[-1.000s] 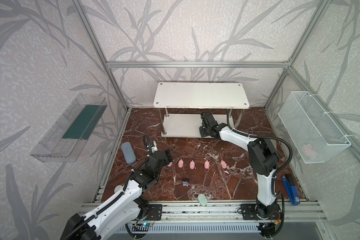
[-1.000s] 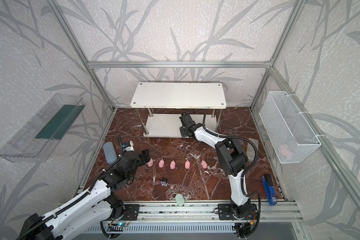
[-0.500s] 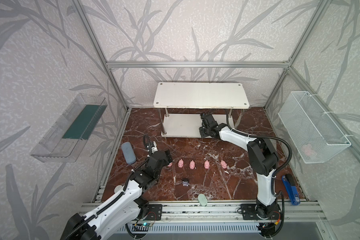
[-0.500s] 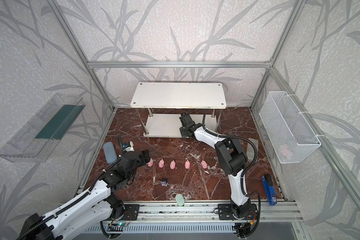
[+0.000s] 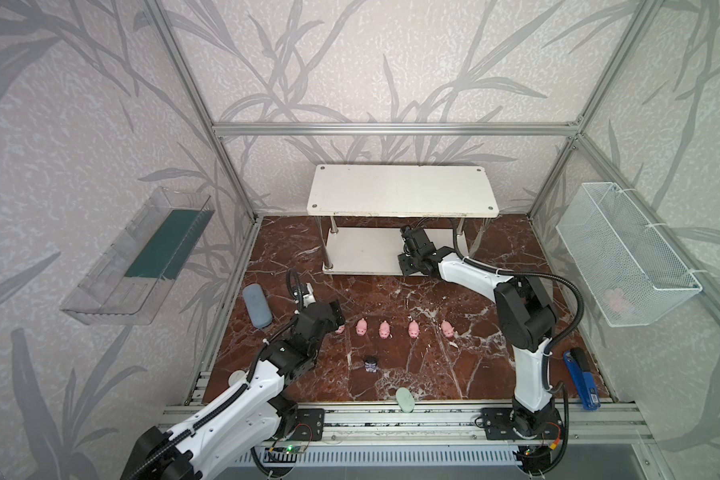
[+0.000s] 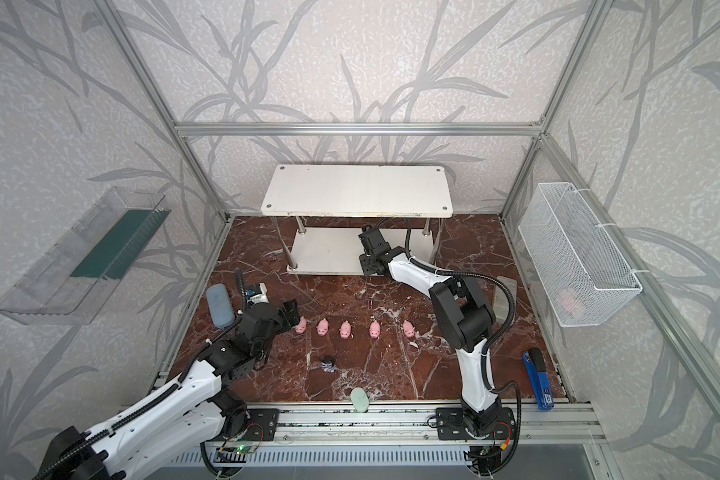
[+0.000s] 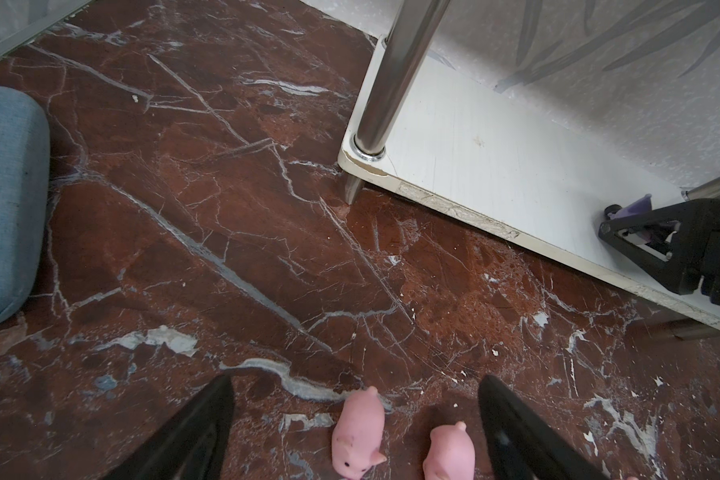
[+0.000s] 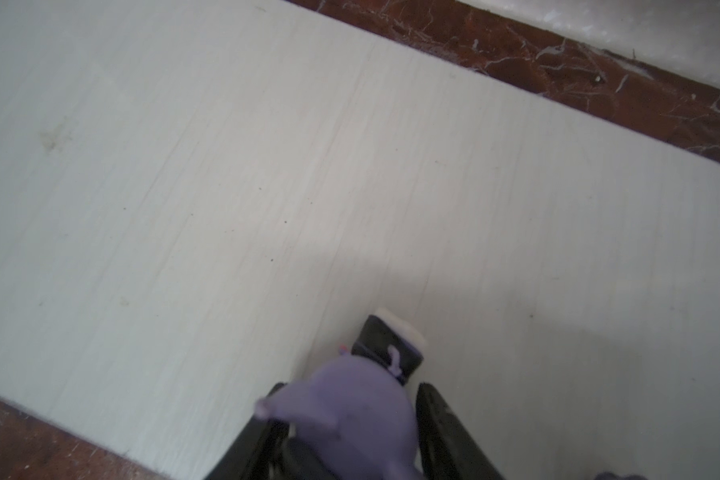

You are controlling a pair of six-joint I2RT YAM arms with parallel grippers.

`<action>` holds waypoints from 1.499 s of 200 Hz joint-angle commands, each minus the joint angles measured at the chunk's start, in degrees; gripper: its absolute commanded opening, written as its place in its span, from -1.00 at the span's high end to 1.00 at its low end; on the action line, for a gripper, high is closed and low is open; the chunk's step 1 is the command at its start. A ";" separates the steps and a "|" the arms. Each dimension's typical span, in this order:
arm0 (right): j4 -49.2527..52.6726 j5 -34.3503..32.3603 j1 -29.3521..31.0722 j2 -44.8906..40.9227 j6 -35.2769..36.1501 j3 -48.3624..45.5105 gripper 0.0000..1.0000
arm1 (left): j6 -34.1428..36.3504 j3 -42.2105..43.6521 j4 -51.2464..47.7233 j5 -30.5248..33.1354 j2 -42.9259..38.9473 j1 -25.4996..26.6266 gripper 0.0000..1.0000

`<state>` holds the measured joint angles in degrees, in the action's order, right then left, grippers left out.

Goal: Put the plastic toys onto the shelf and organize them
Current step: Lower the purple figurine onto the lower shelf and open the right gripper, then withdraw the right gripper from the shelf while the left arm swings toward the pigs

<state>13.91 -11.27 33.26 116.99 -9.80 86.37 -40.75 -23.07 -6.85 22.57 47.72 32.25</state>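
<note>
The job is only starting. The right gripper [image 5: 410, 239] is reaching onto the lower board [image 5: 362, 253] of the white shelf [image 5: 400, 191]. A purple and black toy [image 8: 350, 411] is sitting between its fingers and seems to be resting on the board. I cannot tell if the fingers are squeezing it or letting go.

Nothing is sitting on the top board. Five pink pigs [image 6: 344, 329] are lying in a row on the brown floor, with another dark toy [image 6: 328, 364] near them. The left gripper [image 7: 356, 384] is hanging over one end of the row. Its fingers are wide apart, with two pigs between them. All six are waiting for a lift.
</note>
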 commanded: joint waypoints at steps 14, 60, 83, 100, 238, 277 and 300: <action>-0.86 0.60 -0.30 -2.41 -0.57 -1.33 -0.06 | -0.83 0.69 0.27 1.29 -0.57 0.14 -0.80; -1.49 1.05 -0.31 -4.47 -1.06 -2.73 -0.08 | -0.82 0.70 0.19 1.24 -0.90 0.12 -0.80; -2.46 1.51 -0.34 -6.36 -1.66 -4.23 -0.10 | -0.82 0.67 0.15 1.19 -1.22 0.10 -0.80; -3.07 1.81 -0.33 -7.82 -1.97 -5.43 -0.10 | -0.73 0.74 0.13 1.35 -1.45 0.09 -0.80; -7.42 7.73 -0.33 -22.24 -4.38 -16.47 -0.12 | -0.73 1.31 -0.70 1.26 -2.64 0.09 -0.80; -9.31 7.69 0.40 -28.75 -4.63 -22.32 -0.12 | -0.20 0.12 -2.84 -1.51 -2.73 0.19 -0.80; -10.08 7.35 1.04 -32.86 -4.62 -26.09 -0.12 | -0.38 -1.05 -6.30 -4.13 -3.28 0.44 -0.80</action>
<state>5.74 -3.97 33.61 88.18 -13.93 63.31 -40.73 -22.24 -8.60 20.75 45.58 32.25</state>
